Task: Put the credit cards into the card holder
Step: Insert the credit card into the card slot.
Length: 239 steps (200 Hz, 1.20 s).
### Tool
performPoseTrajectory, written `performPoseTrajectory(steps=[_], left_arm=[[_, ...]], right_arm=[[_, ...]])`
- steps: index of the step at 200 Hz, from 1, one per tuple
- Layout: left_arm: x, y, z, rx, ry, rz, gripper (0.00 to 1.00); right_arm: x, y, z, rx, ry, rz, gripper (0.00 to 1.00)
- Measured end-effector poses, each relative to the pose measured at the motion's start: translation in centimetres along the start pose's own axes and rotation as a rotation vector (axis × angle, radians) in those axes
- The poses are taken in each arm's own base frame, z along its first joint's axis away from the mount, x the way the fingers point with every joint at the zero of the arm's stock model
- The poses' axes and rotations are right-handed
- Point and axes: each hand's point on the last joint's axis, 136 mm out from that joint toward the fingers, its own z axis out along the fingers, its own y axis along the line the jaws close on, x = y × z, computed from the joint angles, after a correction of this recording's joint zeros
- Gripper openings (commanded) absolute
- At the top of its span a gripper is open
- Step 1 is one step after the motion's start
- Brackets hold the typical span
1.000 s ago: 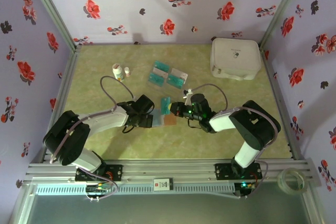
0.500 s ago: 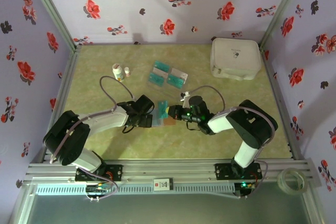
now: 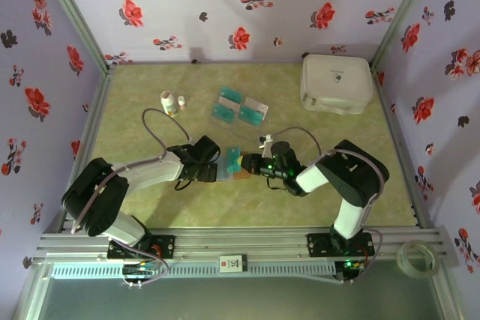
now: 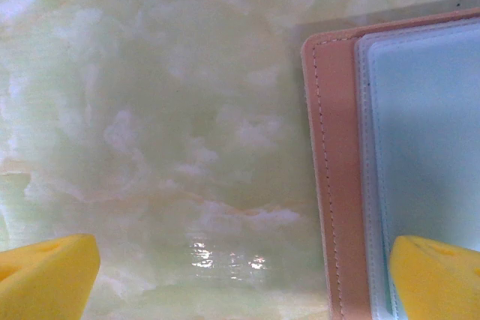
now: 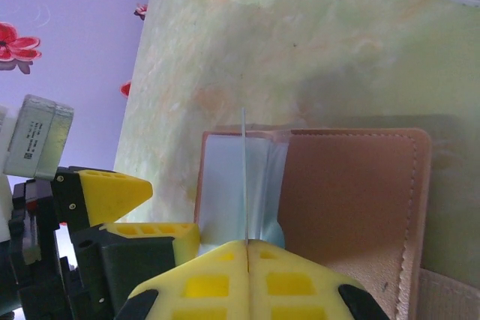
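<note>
— Near the middle of the bench [image 3: 124, 129], a little toward its near edge, we see the card holder [image 3: 241, 174] lying open and flat between the two grippers. How do we read the left one?

— We find the left gripper [image 3: 217, 168] at the holder's left side, with its jaws spread wide and nothing between them. From its wrist camera, one yellow fingertip [image 4: 46, 275] sits over bare bench. The other sits over the holder's clear sleeves [image 4: 427, 133]. We cannot tell whether that tip presses on them.

— And the right one?

— We see the right gripper [image 5: 247, 249] clamped tight on a single thin card [image 5: 244, 177]. From the wrist camera it appears edge-on, standing upright over the pale sleeves on the holder's left half. From above it looks teal. We cannot tell whether its leading edge has entered a sleeve.

— Where are the other cards?

— We count several loose cards [image 3: 240, 106] clustered toward the far edge, around its middle, well apart from the holder. Two small white bottles [image 3: 169, 101] stand to their left, and a large white case [image 3: 336, 82] sits in the far right corner.
</note>
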Motion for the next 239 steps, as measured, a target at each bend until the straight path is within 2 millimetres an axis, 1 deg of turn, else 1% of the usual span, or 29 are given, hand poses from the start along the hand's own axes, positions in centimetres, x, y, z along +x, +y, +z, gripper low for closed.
performPoseTrajectory(steps=[101, 131, 181, 239], left_arm=[[0.00, 0.00, 0.00, 0.000, 0.000, 0.000, 1.00], [0.00, 0.00, 0.00, 0.000, 0.000, 0.000, 1.00], [0.00, 0.00, 0.00, 0.000, 0.000, 0.000, 1.00], [0.00, 0.00, 0.00, 0.000, 0.000, 0.000, 1.00]], right_arm=[[0.07, -0.32, 0.47, -0.035, -0.019, 0.037, 0.00], [-0.06, -0.11, 0.57, -0.052, -0.026, 0.045, 0.00], [0.34, -0.36, 0.85, -0.063, -0.016, 0.066, 0.00], [0.33, -0.26, 0.87, -0.073, -0.019, 0.063, 0.00]])
